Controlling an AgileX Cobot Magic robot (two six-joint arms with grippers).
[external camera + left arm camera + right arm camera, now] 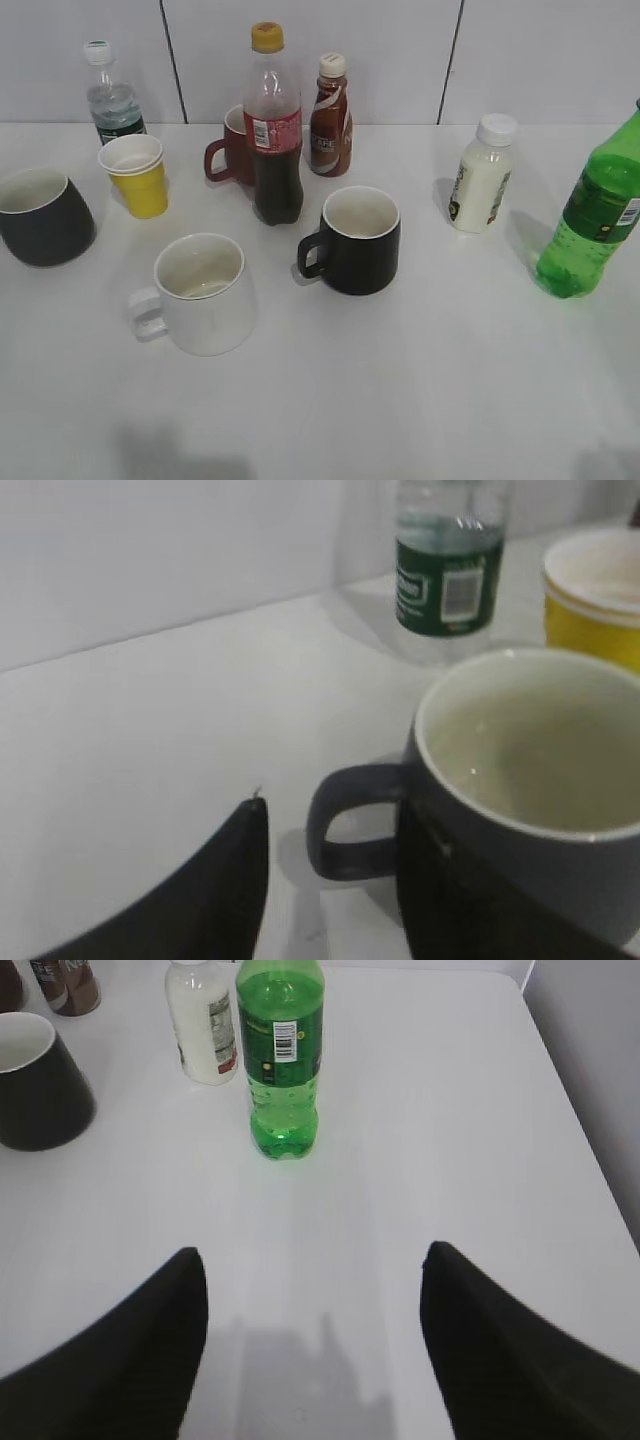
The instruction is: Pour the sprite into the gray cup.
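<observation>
The gray cup stands upright at the far left of the table. In the left wrist view it is close up, off-white inside, with its handle pointing left. My left gripper is open, and the handle is still ahead of its two dark fingers. The sprite, a green bottle, stands upright at the far right. In the right wrist view the sprite is ahead of my right gripper, which is open, empty and well short of it. Neither gripper shows in the exterior view.
A cola bottle, a glossy black mug and a white mug stand mid-table. A yellow cup, a water bottle, a red mug, a brown bottle and a white bottle stand behind.
</observation>
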